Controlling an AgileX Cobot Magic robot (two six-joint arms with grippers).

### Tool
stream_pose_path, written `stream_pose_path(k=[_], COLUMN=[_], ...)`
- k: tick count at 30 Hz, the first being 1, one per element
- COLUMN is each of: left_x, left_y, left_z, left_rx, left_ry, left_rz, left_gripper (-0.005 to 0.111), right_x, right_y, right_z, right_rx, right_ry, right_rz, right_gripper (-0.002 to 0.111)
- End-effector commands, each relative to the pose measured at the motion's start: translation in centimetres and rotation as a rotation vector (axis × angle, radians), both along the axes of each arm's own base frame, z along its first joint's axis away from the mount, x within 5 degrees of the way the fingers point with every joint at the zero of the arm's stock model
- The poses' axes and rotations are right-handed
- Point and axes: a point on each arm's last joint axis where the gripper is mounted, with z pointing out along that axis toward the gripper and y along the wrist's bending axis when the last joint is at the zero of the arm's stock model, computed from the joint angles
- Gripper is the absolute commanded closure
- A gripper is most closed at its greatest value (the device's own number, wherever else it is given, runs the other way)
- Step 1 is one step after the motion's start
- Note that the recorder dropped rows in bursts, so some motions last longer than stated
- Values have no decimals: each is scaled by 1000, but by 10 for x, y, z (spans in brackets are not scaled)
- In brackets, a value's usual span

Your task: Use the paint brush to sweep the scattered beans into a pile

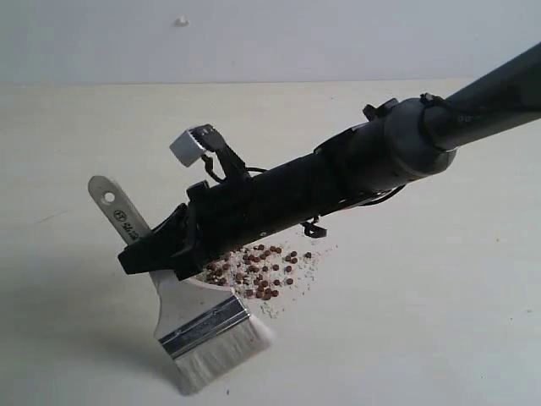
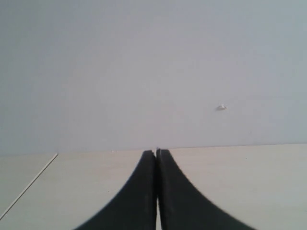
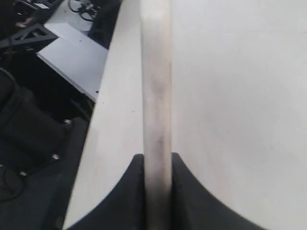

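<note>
The paint brush (image 1: 182, 300) stands tilted on the pale table, bristles (image 1: 226, 351) down at the front and its holed handle end up at the left. My right gripper (image 1: 156, 249) is shut on the handle; edge-on, the handle (image 3: 156, 96) runs between the two black fingers. The beans (image 1: 258, 269), reddish-brown with whitish grains, lie loosely gathered just right of the brush, partly hidden under the arm. My left gripper (image 2: 157, 152) is shut on nothing and does not appear in the exterior view.
The right arm (image 1: 355, 165) stretches across from the upper right, above the beans. A grey wall (image 1: 270, 38) stands behind the table. The table edge (image 3: 103, 120) drops off to dark clutter on the floor.
</note>
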Motion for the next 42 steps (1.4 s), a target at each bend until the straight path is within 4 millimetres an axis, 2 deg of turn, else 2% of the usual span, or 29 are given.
stream_pose_path(k=[1,20,25,28,34,37,39,42], left_x=[0,0,0,0,0,0,0,0], left_y=[-1,-1,-1,-1,-1,-1,-1,-1], left_z=[-1,-1,-1,-1,-1,-1,-1,-1], left_rx=[-6,-6,-6,-6,-6,-6,-6,-6], left_ry=[0,0,0,0,0,0,0,0], left_rz=[-11,-11,-11,-11,-11,-11,-13,-15], left_gripper=[107,107,107,107,107,107,107,107], right_x=[7,31,32,30,25,24,26,28], right_y=[-2,9,8,7,-6,-25,-42,-67], right_z=[-6,11,25,49,121,154,167,176], right_rx=[-54,-66,-62,-25,30,-88,-186,-290], right_ry=[-73,-190,-218,-241,-397,-537,-625,-706], right_rz=[-54,-124,-146,-157,-250,-384,-494,-711], right_gripper=[108,108,108,108,108,108,108,108])
